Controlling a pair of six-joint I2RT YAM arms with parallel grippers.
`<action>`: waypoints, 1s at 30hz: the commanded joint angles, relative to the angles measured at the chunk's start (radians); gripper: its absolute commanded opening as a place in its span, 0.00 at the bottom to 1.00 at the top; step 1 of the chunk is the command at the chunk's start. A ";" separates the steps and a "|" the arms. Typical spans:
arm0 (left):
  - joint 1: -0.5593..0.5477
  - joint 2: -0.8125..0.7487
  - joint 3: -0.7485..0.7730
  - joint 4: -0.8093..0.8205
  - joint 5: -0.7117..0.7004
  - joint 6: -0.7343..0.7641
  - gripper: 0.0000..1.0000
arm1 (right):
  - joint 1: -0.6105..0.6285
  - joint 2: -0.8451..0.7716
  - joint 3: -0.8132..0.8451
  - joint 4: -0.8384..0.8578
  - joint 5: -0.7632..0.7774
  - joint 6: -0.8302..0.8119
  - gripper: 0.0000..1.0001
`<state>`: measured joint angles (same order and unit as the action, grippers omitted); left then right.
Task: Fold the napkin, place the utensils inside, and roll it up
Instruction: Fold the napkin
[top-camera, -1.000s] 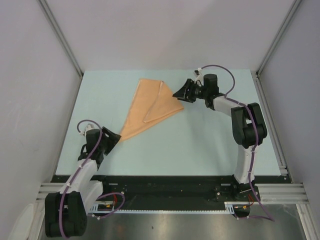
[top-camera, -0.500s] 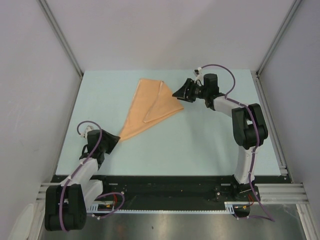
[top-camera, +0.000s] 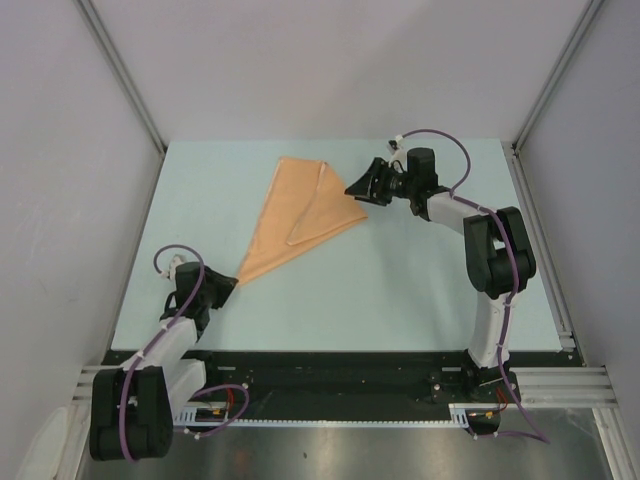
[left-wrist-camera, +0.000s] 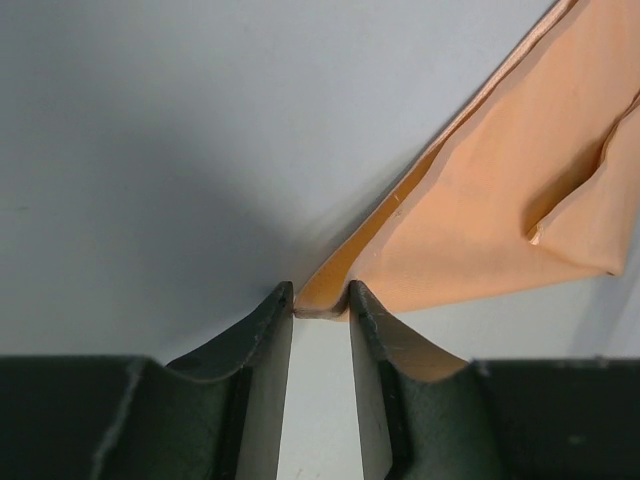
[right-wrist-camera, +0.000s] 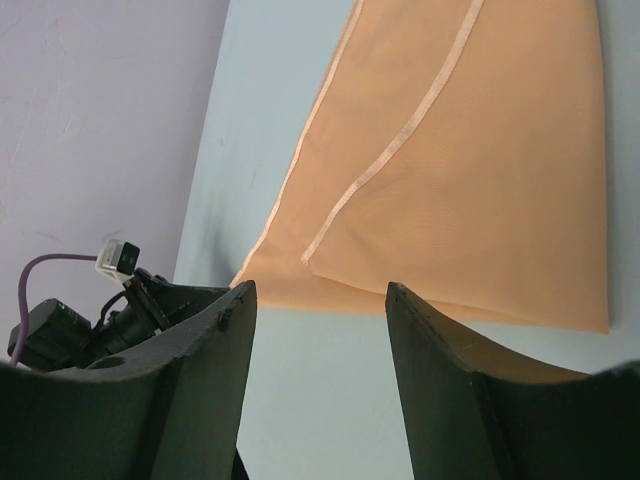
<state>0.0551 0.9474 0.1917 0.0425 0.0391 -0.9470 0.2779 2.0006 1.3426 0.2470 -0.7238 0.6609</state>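
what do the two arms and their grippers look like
The left arm and right arm have white links with black joints. A purple cable runs along each, looping free near the wrist. The left gripper and right gripper are black, with thick fingers curving to blunt tips.

The left arm sits low and folded close to its base, the left gripper (top-camera: 226, 285) (left-wrist-camera: 320, 302) pointing forward and rightward with jaws a narrow gap apart, while the right arm reaches far forward and bends leftward, the right gripper (top-camera: 364, 186) (right-wrist-camera: 320, 292) about half open.
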 joint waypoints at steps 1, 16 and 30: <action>0.008 0.036 0.008 0.052 0.025 -0.003 0.33 | 0.004 -0.052 0.003 -0.009 -0.002 -0.021 0.59; 0.008 0.048 0.064 0.039 0.048 0.076 0.00 | 0.014 -0.056 0.000 -0.068 0.027 -0.073 0.59; -0.134 0.375 0.519 0.054 0.213 0.324 0.00 | 0.007 -0.095 -0.034 -0.072 0.024 -0.073 0.59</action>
<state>0.0299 1.2285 0.5503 0.0544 0.1902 -0.7036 0.2871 1.9816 1.3285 0.1665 -0.7036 0.6044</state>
